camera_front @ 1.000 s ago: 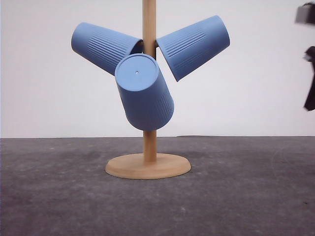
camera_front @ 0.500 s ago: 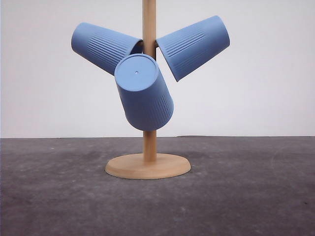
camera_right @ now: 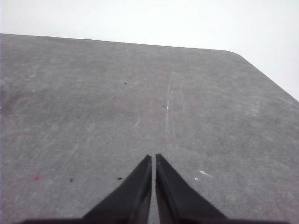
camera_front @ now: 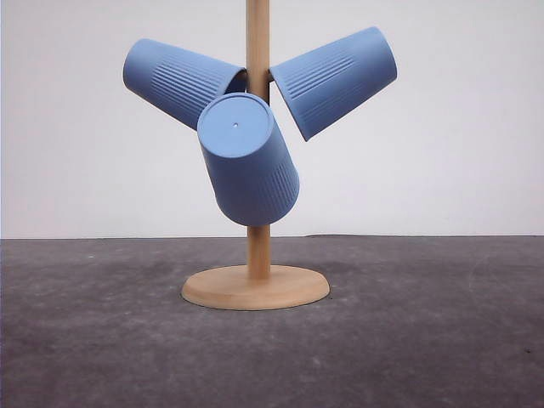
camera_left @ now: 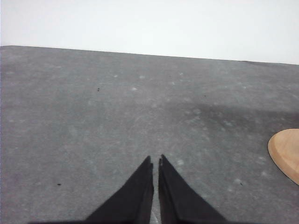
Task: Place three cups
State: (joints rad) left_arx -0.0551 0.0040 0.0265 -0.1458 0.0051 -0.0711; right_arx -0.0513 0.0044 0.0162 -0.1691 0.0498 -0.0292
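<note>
Three light-blue ribbed cups hang mouth-inward on a wooden stand. One cup points up-left, a second cup points up-right, and the third cup tilts toward me with its flat base showing. The stand's pole rises from a round wooden base, whose edge also appears in the left wrist view. My left gripper is shut over bare tabletop, holding nothing. My right gripper is shut as well, above bare tabletop.
The dark grey tabletop spreads around the stand, with a white wall behind. The right wrist view has the table's far edge and a rounded corner.
A dark arm part at the front view's right edge one second ago has left the picture. The cups and stand have barely shifted.
</note>
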